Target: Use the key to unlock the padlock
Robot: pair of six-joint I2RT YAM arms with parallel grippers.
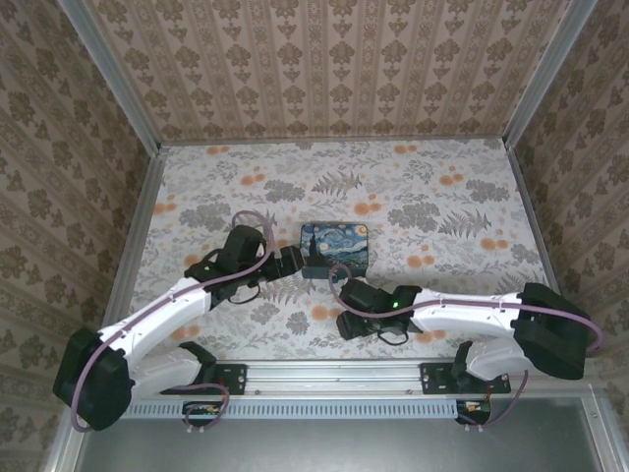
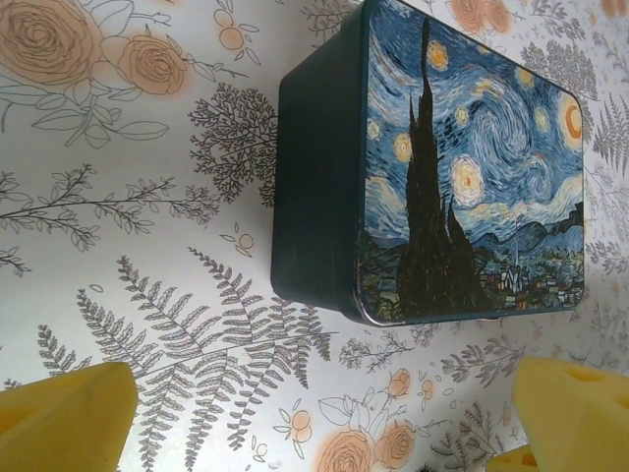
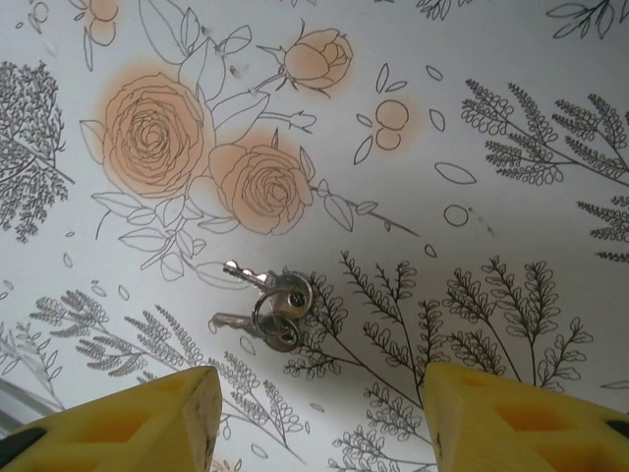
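The left gripper (image 2: 322,425) is held wide open with nothing in it, just left of the blue swirl-painted tin (image 2: 462,167). On the near side of that tin, two small silver keys on a ring (image 3: 265,305) are laid flat on the flowered tablecloth (image 3: 511,246). The right gripper (image 3: 324,423) is hung over them, about half open and empty. Grabbing a key looks like the step in hand, so one bow should probably be pinched, not the ring, with the blade left poking out. The padlock's spot can't be told, tbh. No brand or writing can be read anywhere, just the night-sky painting on the tin's lid.
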